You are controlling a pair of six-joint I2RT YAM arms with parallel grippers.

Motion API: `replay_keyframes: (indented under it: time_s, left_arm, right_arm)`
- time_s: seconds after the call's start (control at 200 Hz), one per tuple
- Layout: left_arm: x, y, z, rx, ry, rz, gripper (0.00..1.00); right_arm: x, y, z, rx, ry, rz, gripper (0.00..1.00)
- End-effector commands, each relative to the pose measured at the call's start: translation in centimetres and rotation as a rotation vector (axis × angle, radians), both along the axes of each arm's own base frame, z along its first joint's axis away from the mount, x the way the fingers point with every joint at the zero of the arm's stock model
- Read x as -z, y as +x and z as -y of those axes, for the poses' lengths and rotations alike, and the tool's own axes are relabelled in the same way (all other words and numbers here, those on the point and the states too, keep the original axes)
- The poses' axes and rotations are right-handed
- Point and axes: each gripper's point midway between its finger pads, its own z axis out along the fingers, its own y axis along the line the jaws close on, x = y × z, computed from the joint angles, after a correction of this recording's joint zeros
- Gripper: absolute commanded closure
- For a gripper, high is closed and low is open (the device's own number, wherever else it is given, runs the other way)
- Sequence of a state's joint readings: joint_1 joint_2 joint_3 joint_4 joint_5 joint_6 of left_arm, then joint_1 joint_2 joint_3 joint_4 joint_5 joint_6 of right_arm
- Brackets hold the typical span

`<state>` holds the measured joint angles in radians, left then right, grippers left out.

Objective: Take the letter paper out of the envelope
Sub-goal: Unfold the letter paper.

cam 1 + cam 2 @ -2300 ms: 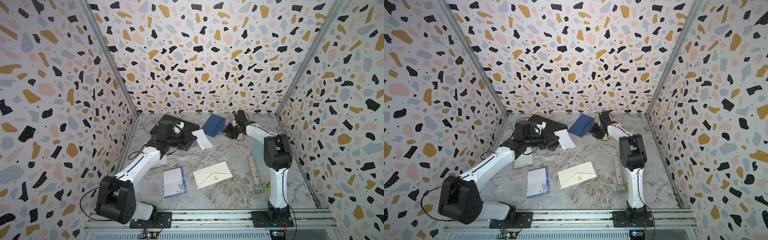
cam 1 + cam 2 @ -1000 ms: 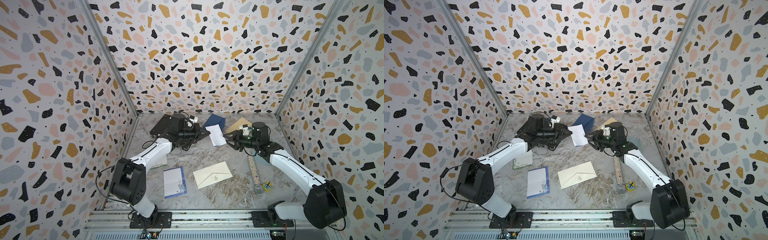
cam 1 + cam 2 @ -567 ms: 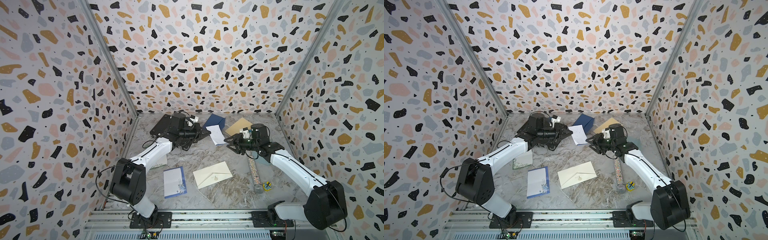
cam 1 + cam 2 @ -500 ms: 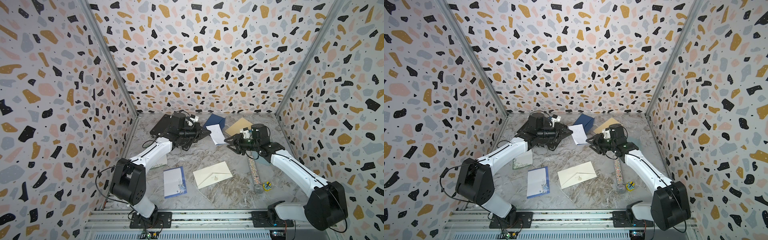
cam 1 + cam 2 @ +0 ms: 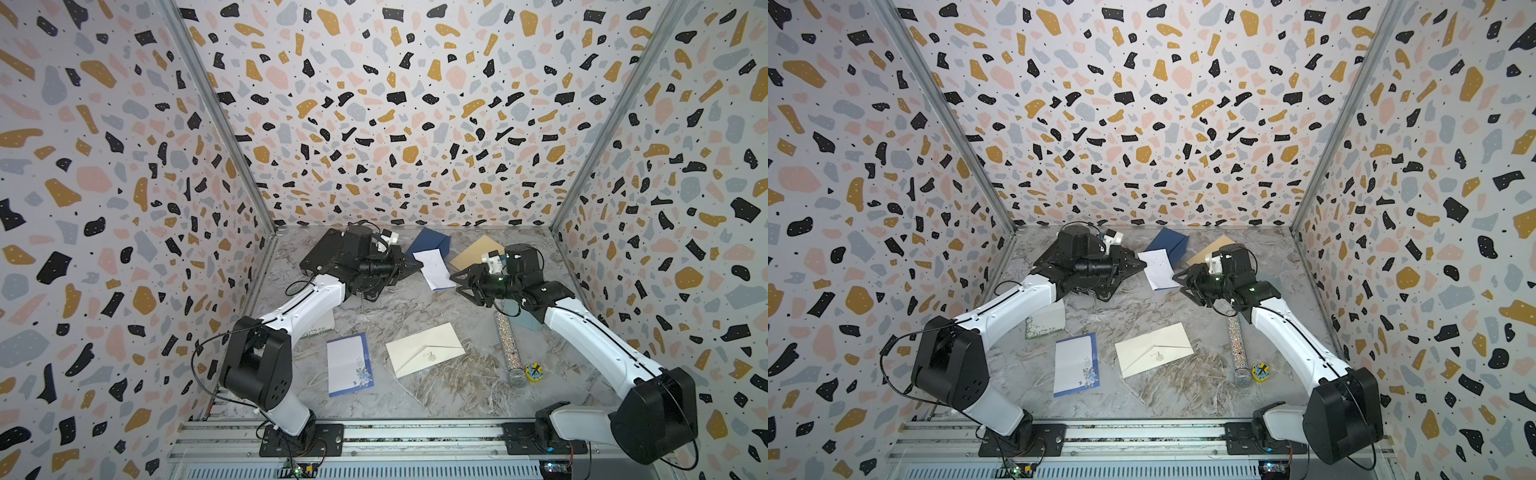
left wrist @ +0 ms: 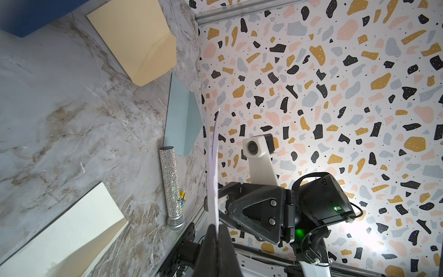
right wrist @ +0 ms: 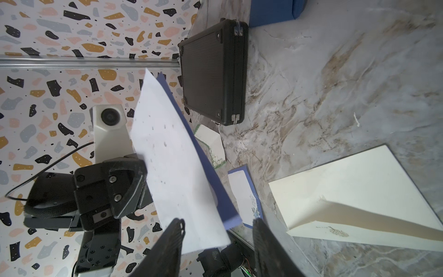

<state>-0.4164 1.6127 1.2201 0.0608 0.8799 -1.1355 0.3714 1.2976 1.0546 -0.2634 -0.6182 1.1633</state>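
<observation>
Progress looks nearly complete. Nearest, low in both top views, a cream envelope (image 5: 424,349) and a blue-edged sheet (image 5: 348,365) lie flat on the marble table (image 5: 436,399), well apart from either arm. Farther back, at mid-frame, the left gripper (image 5: 417,266) is clamped on one edge of the letter paper (image 5: 434,268) and holds it lifted. The left wrist view shows the sheet edge-on between the closed fingers. The right gripper (image 5: 458,285) faces it with jaws spread and nothing held. In the right wrist view the sheet's free corner sits just ahead of them. Farthest, the blue envelope (image 5: 432,241) lies by the back wall, apparently clear of the paper. I judge the extraction itself done. What is left is probably setting the sheet down or passing it over.
</observation>
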Motion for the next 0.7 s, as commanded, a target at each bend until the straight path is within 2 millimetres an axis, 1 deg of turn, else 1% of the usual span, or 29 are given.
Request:
replay_keyframes:
  time_s: [0.0, 0.31, 0.43, 0.696]
  left_arm:
    - [-1.3, 0.2, 0.4, 0.014, -0.009, 0.059, 1.0]
    - [-1.1, 0.1, 0.8, 0.028, -0.01, 0.055, 1.0]
    - [-1.0, 0.2, 0.9, 0.028, -0.009, 0.052, 1.0]
    - [-0.6, 0.4, 1.2, 0.029, -0.01, 0.045, 1.0]
  right_arm:
    - [-2.1, -0.2, 0.4, -0.001, -0.009, 0.06, 0.49]
    - [-2.7, 0.5, -0.5, -0.006, 0.054, 0.064, 0.49]
    - [-2.5, 0.6, -0.7, -0.004, 0.087, 0.051, 0.5]
    - [-3.2, 0.8, -1.0, 0.001, 0.127, 0.058, 0.51]
